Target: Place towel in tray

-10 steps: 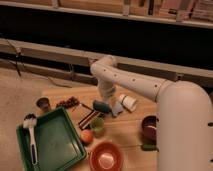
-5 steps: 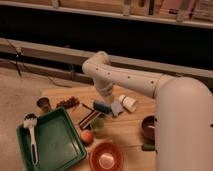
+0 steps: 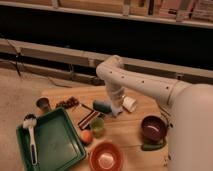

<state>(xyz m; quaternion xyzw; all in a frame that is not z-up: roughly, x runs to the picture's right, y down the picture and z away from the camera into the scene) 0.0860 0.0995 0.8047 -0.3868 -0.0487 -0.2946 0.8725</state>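
Observation:
The towel [image 3: 102, 106] is a small blue-grey cloth at the middle of the wooden table, to the right of the tray and beyond it. My gripper [image 3: 113, 108] comes down from the white arm and is above the towel. I cannot tell whether it holds the cloth. The dark green tray [image 3: 56, 145] lies at the front left of the table, about two hand's widths from the towel.
A white-headed brush [image 3: 30, 131] lies in the tray. A red-striped piece [image 3: 89, 119], green cup [image 3: 97, 127] and orange fruit [image 3: 86, 136] sit between towel and tray. Around them are a white cup [image 3: 130, 103], maroon bowl [image 3: 152, 127], red-orange bowl [image 3: 106, 158] and metal cup [image 3: 43, 104].
The arm's upper bend swung left and then back to the right. The gripper stays above the towel, which has hardly shifted.

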